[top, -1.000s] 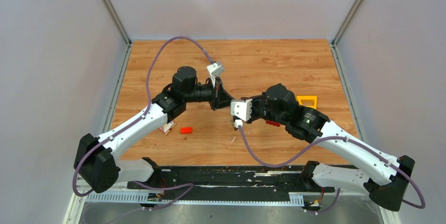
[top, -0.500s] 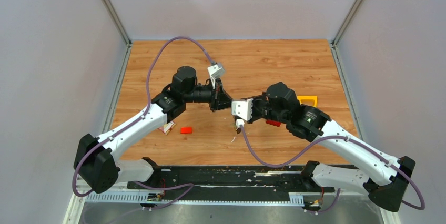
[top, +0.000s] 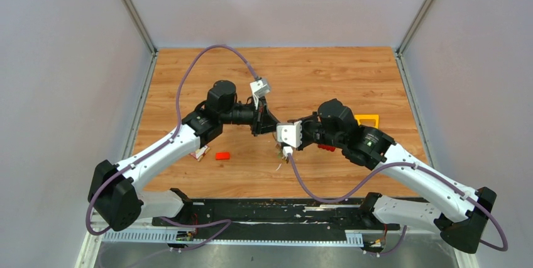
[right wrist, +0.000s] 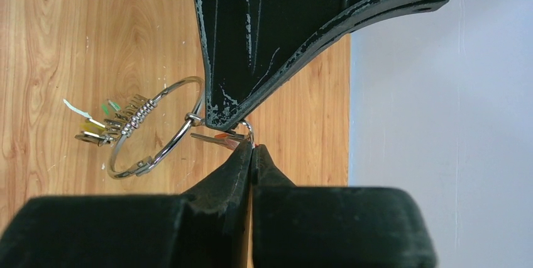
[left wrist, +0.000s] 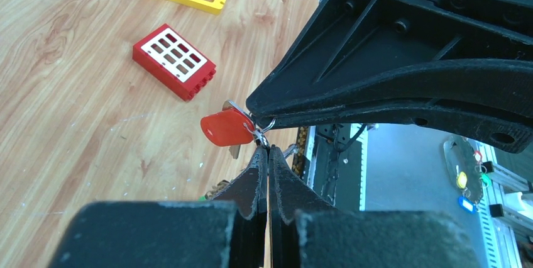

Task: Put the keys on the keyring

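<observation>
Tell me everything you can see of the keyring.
The keyring is a thin silver wire ring, round, metal by its look, with a small clasp at its lower edge. It hangs above the wooden table, one side meeting the tip of the shut left gripper; several keys are bunched on the opposite side.

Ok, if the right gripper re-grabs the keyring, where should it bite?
Probably the bare wire arc of the keyring nearest the right gripper, coming from that gripper's side with one finger through the loop. The keys bunch on the far arc, and the left gripper appears to hold the ring's near edge, so this stretch is free and thin.
</observation>
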`<state>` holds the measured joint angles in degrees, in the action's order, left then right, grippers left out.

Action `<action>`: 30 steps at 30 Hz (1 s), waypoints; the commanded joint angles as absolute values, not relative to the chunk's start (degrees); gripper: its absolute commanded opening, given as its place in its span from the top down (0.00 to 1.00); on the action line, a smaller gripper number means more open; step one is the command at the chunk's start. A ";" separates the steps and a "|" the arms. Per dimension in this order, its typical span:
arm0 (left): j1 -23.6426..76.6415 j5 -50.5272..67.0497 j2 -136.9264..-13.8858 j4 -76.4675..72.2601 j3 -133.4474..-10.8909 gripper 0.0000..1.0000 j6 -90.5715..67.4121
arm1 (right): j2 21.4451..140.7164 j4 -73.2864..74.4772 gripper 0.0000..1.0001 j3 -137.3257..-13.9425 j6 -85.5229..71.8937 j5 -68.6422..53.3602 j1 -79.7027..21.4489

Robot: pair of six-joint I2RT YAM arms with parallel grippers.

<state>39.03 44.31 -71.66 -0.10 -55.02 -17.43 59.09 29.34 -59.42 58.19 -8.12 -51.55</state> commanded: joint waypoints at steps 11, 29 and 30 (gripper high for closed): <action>40.30 43.67 -68.67 3.34 -57.36 1.00 -14.67 | 59.64 28.92 1.00 -62.89 58.39 -4.58 -50.80; 40.25 39.90 -69.77 6.75 -58.00 1.00 -9.64 | 58.03 24.46 1.00 -59.47 63.53 3.31 -51.16; 40.25 39.29 -69.87 7.03 -57.96 1.00 -8.66 | 57.64 24.31 1.00 -59.10 64.14 3.57 -51.35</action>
